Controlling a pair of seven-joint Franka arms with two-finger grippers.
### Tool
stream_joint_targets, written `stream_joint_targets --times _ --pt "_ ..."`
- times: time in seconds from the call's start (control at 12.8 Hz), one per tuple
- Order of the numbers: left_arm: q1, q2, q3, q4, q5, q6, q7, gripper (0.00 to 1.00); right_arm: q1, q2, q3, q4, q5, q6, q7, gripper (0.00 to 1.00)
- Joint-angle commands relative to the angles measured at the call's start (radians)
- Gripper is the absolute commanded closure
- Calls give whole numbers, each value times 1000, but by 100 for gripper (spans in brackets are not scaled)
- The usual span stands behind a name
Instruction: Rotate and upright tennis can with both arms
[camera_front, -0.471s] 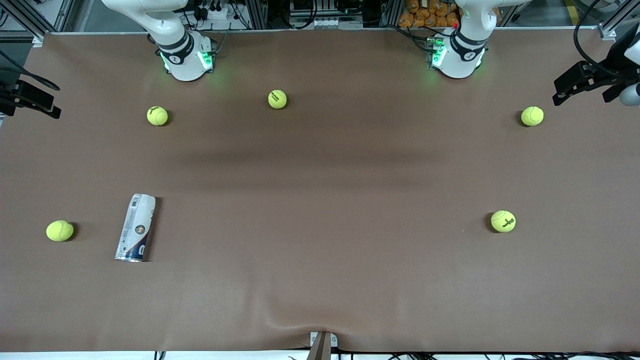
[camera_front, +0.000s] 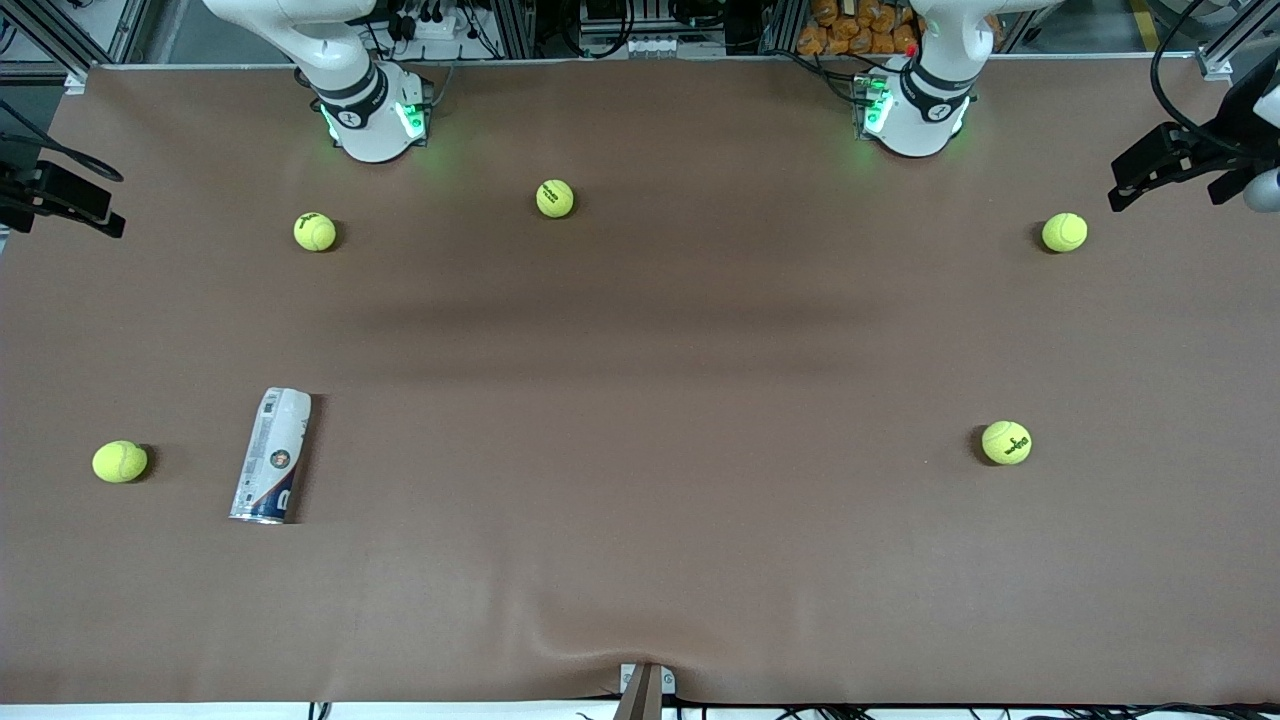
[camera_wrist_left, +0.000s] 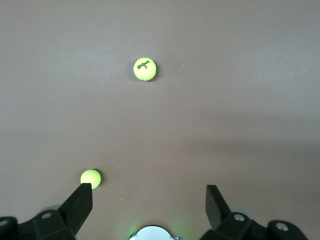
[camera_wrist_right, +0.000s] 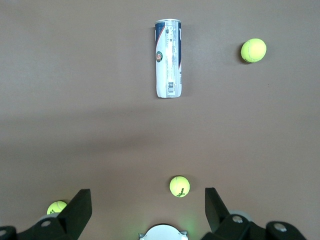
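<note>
The tennis can (camera_front: 271, 456) is left lying flat toward the right arm's end, ungrasped — the right gripper (camera_wrist_right: 145, 205) and left gripper (camera_wrist_left: 147, 200) are held high, jaws wide, for an overview.

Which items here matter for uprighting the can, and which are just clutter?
Job items:
- tennis can, lying on its side
- left hand, open
- right hand, open

Lying about:
- five tennis balls, e.g. one beside the can

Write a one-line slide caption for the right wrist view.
Open right gripper high over the table, looking down on the tennis can lying on its side among three tennis balls.
</note>
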Motion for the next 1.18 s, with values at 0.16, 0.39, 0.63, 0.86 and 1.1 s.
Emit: stream_joint_targets --times 0.16,0.39,0.63,0.86,1.1 --pt "10 -8 6 12 -18 -49 7 0 5 20 0 3 -13 1 5 0" --pt "10 -8 4 9 -18 -50 10 0 6 37 0 1 -13 19 2 0" --pt "10 -6 4 5 -18 -50 11 0 1 77 0 0 -13 32 -1 0" --pt "10 -6 4 3 -18 -50 11 0 -2 178 0 0 -13 67 -3 0" --pt "8 -5 4 5 -18 -49 11 0 -6 340 0 -7 -11 154 -7 0"
